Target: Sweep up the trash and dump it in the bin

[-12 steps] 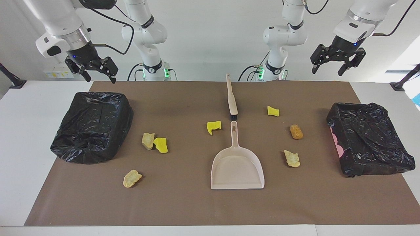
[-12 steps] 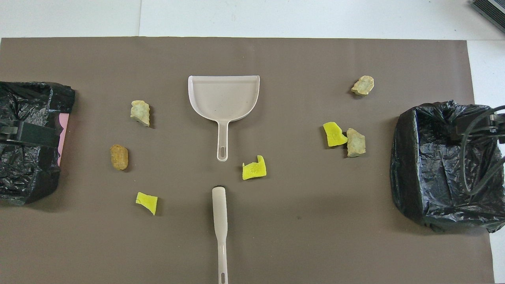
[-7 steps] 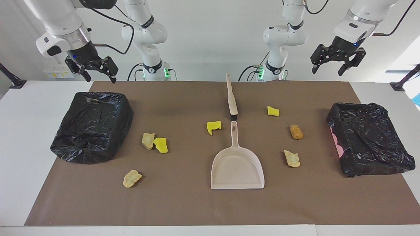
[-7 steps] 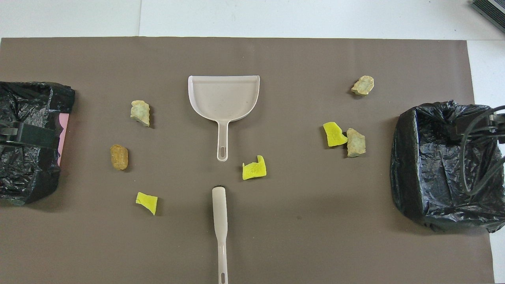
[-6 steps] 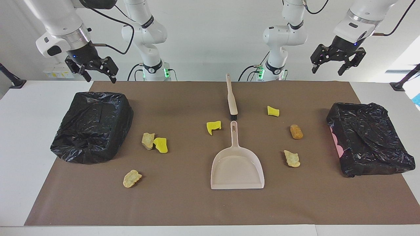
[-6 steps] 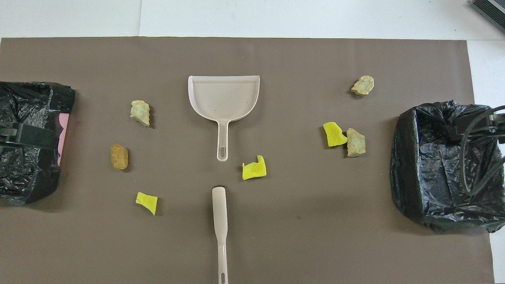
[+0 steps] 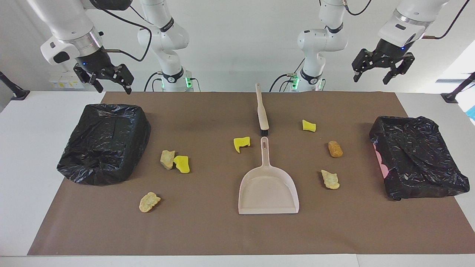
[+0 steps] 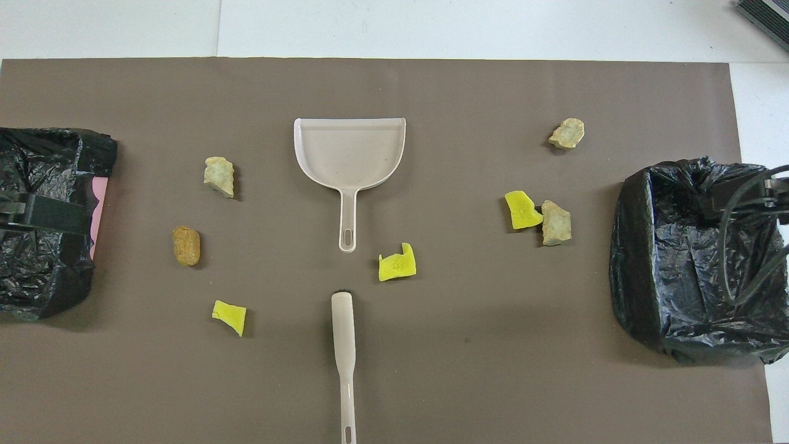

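Brown mat bears the trash — well below both raised, seemingly spread claws — left claw, right claw.

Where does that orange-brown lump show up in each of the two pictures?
Facing view: the orange-brown lump lies right of centre, between the dustpan and the bin at the picture's right.
Overhead view: the lump lies left of centre, between the dustpan and the bin at the picture's left edge.
Shared landmark: the dustpan, in the middle of the mat in both.
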`<move>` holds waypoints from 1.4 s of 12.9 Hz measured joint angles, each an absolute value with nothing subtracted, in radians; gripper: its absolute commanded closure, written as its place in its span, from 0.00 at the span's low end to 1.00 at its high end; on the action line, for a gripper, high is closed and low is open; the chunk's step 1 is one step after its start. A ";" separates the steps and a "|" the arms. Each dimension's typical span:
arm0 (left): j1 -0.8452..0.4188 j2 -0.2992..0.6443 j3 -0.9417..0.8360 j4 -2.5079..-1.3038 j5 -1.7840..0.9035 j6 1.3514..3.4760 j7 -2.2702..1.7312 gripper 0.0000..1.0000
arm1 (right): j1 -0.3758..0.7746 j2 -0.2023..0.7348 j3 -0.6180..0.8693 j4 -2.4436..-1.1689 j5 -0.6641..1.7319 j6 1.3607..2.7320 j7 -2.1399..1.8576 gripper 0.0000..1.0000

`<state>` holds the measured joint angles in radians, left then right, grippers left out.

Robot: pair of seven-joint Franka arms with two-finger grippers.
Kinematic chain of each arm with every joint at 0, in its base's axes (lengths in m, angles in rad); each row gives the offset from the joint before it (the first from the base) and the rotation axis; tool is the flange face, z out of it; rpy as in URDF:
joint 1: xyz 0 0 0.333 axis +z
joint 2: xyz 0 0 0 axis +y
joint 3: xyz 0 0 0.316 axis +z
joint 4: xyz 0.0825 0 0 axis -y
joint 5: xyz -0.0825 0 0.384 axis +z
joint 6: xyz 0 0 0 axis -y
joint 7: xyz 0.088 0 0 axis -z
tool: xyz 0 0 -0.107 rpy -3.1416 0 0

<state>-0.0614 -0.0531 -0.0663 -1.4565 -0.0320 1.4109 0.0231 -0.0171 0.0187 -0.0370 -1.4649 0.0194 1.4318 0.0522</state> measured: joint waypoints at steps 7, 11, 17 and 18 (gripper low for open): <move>-0.067 -0.276 -0.228 -1.781 -0.092 1.431 -0.069 0.00 | -0.001 0.023 -0.033 -1.468 0.019 1.432 0.052 0.00; -0.071 -0.390 -0.360 -2.024 -0.189 1.546 -0.194 0.00 | 0.029 0.061 0.003 -1.467 0.019 1.435 0.054 0.00; -0.074 -0.396 -0.618 -2.285 -0.303 1.837 -0.373 0.00 | 0.161 0.193 0.029 -1.393 0.019 1.496 0.170 0.00; -0.074 -0.395 -0.658 -2.318 -0.325 1.877 -0.387 0.00 | 0.197 0.207 0.031 -1.386 0.019 1.502 0.193 0.00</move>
<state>-0.0737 -0.3948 -0.6582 -2.3183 -0.3245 1.8767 -0.3875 0.1967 0.2073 0.0306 -1.3860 0.0187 1.5023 0.1929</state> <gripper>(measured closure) 0.000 0.000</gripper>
